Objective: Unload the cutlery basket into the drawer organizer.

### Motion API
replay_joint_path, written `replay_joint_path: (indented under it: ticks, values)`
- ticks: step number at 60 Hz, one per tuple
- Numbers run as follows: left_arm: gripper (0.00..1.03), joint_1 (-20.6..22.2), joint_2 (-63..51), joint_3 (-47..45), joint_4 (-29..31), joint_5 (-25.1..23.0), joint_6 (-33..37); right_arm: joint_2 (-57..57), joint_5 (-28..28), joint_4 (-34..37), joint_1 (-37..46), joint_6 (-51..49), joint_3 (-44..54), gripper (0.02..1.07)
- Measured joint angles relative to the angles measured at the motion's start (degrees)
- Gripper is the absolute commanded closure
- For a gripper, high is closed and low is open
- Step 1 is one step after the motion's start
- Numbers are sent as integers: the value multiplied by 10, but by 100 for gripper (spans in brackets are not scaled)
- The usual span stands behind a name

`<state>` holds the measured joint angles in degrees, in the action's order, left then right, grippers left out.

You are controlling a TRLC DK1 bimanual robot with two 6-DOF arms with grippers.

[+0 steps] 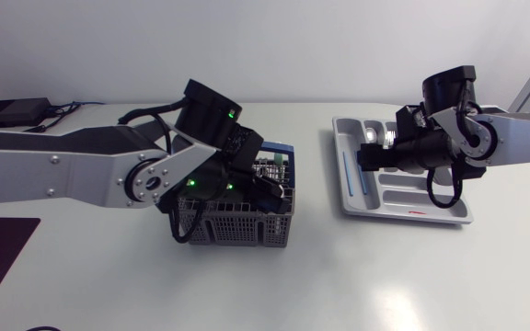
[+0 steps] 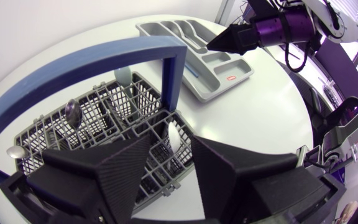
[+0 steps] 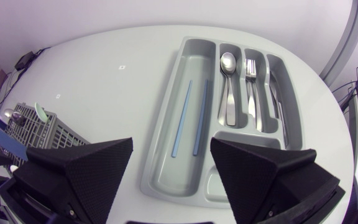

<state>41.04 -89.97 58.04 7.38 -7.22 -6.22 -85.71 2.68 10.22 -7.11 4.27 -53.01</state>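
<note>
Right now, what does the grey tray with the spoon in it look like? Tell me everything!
The drawer organizer is a light grey tray, plastic by its look, lying flat on the white table. Long slots run side by side: the widest holds two thin blue sticks, the next ones a spoon, a fork and a knife. A crosswise slot closes one end. The right gripper hangs open above that end, holding nothing.

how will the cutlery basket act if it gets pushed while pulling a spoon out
Probably light: the cutlery basket is open grey mesh holding few pieces, so it may slide on the smooth table. Its tall blue handle sits high, so a snag there could tip it.
</note>
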Motion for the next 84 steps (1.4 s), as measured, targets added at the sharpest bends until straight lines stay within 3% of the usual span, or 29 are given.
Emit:
replay_joint_path:
  ticks: [12,21,29,49,72,84]
  values:
    - [72,4,-17,5,-13,3,0,0,0,-2,0,0,4,17]
    - [75,6,-28,6,-17,3,0,1,0,-2,0,0,6,17]
    - [89,11,-31,7,-19,5,0,4,0,-2,0,0,6,17]
    - [96,17,-32,10,-35,7,0,7,0,-6,2,-5,15,17]
    - [96,19,-29,5,-60,2,0,14,0,-10,6,-13,17,17]
    - [96,14,0,-4,-60,-26,0,16,0,-10,6,-15,18,17]
